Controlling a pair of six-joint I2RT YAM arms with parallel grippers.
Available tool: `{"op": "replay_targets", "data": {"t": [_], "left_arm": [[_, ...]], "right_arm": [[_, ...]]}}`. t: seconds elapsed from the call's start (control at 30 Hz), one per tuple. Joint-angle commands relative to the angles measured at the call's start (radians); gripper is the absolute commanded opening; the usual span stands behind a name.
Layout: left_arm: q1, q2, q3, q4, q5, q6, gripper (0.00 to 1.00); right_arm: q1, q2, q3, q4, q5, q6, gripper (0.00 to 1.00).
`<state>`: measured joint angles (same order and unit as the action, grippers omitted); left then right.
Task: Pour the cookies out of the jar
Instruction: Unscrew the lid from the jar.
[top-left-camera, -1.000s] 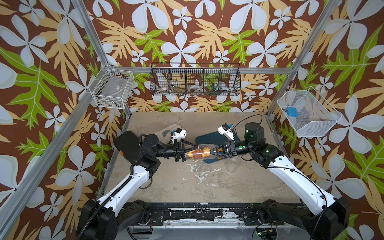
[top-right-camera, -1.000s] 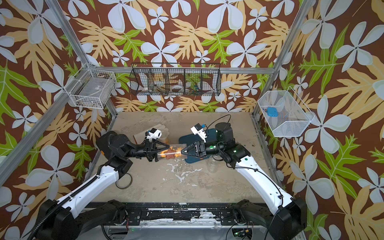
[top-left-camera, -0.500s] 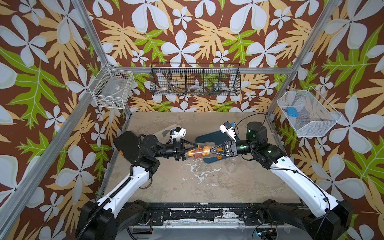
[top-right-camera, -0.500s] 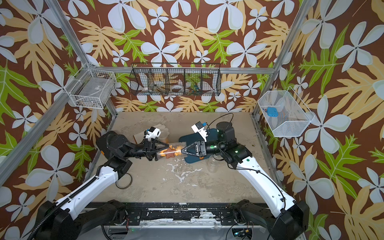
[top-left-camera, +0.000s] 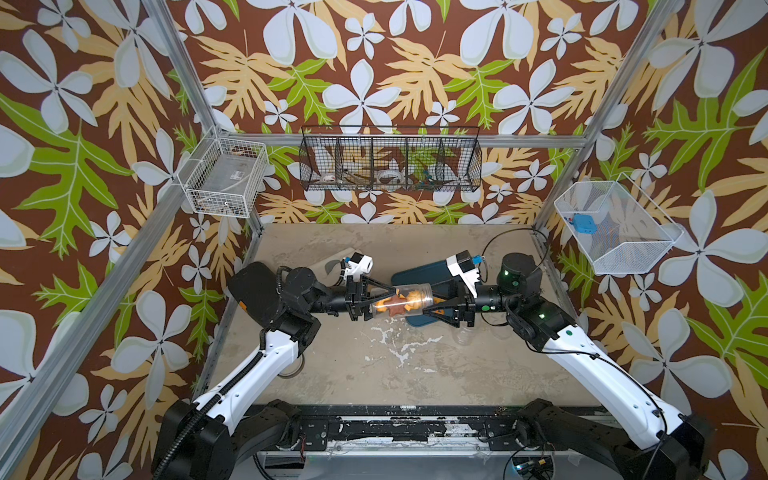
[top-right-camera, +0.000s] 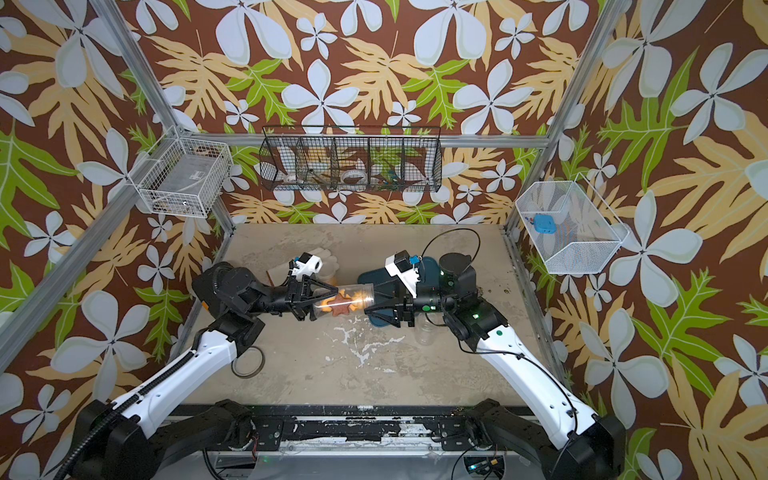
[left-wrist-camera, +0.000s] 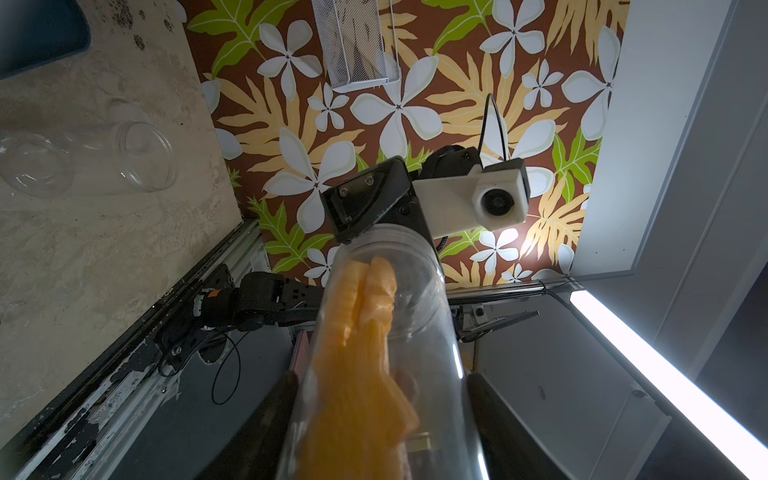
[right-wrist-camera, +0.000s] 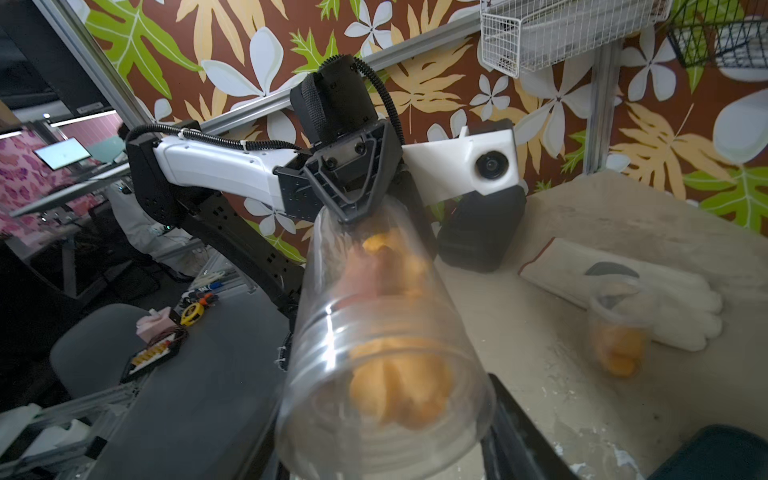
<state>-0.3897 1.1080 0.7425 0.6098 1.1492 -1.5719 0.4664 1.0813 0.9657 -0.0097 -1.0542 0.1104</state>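
Observation:
A clear jar (top-left-camera: 409, 296) (top-right-camera: 352, 296) lies level in the air over the table, between my two arms. The cookies (top-left-camera: 394, 306) (top-right-camera: 338, 306), orange and brown, are piled inside it. My left gripper (top-left-camera: 380, 301) (top-right-camera: 326, 301) is shut on the jar's left end. In the left wrist view its dark fingers flank the jar (left-wrist-camera: 386, 332) and the cookies (left-wrist-camera: 357, 353). My right gripper (top-left-camera: 428, 303) (top-right-camera: 370, 301) is shut on the jar's right end. The right wrist view has that ridged end of the jar (right-wrist-camera: 386, 415) between the jaws, with the cookies (right-wrist-camera: 399, 386) behind it.
A dark blue tray (top-left-camera: 419, 274) lies under the jar's right end. An empty clear jar (top-left-camera: 461, 336) (left-wrist-camera: 124, 158) lies on the table near the right arm. A white glove (right-wrist-camera: 623, 291) and a small jar of orange pieces (right-wrist-camera: 615, 332) sit behind the left arm. A ring (top-right-camera: 248, 363) lies front left.
My right gripper has closed its jaws onto the jar's right end. The jar and my left gripper have hardly moved.

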Motion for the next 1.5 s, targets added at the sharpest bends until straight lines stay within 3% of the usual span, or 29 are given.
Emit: {"op": "replay_targets", "data": {"t": [0.0, 0.63, 0.83, 0.9, 0.97, 1.03, 1.07, 1.13, 1.2, 1.3, 1.47], "left_arm": [[0.002, 0.001, -0.001, -0.064, 0.056, -0.014, 0.53], [0.003, 0.001, 0.009, -0.135, 0.095, -0.009, 0.53], [0.002, 0.002, 0.015, -0.14, 0.086, -0.006, 0.53], [0.003, 0.003, 0.021, -0.142, 0.081, 0.0, 0.53], [0.003, 0.003, 0.027, -0.142, 0.075, 0.008, 0.53], [0.003, 0.0, 0.035, -0.141, 0.067, 0.02, 0.53], [0.003, -0.003, 0.038, -0.142, 0.062, 0.03, 0.53], [0.003, -0.007, 0.043, -0.143, 0.056, 0.054, 0.53], [0.003, -0.014, 0.046, -0.162, 0.048, 0.086, 0.53], [0.003, -0.019, 0.061, -0.178, 0.047, 0.136, 0.54], [0.003, -0.032, 0.157, -0.384, 0.019, 0.369, 0.55]], "right_arm": [[-0.003, -0.019, -0.012, 0.124, 0.109, -0.209, 0.56], [0.039, -0.197, -0.072, -0.075, 0.331, -0.74, 0.54], [0.048, -0.245, -0.099, -0.075, 0.383, -0.735, 0.66], [0.045, -0.244, -0.068, -0.086, 0.446, -0.591, 0.77], [0.026, -0.232, -0.017, -0.113, 0.6, -0.279, 0.97], [-0.046, -0.177, 0.077, -0.24, 0.62, 0.04, 1.0], [-0.097, -0.118, 0.141, -0.335, 0.533, 0.166, 1.0], [-0.158, 0.002, 0.216, -0.434, 0.225, 0.385, 1.0], [-0.154, 0.053, 0.192, -0.389, 0.042, 0.607, 1.0], [-0.155, 0.003, 0.119, -0.251, -0.022, 0.857, 1.0], [-0.153, -0.003, 0.113, -0.218, -0.093, 0.988, 1.0]]}}
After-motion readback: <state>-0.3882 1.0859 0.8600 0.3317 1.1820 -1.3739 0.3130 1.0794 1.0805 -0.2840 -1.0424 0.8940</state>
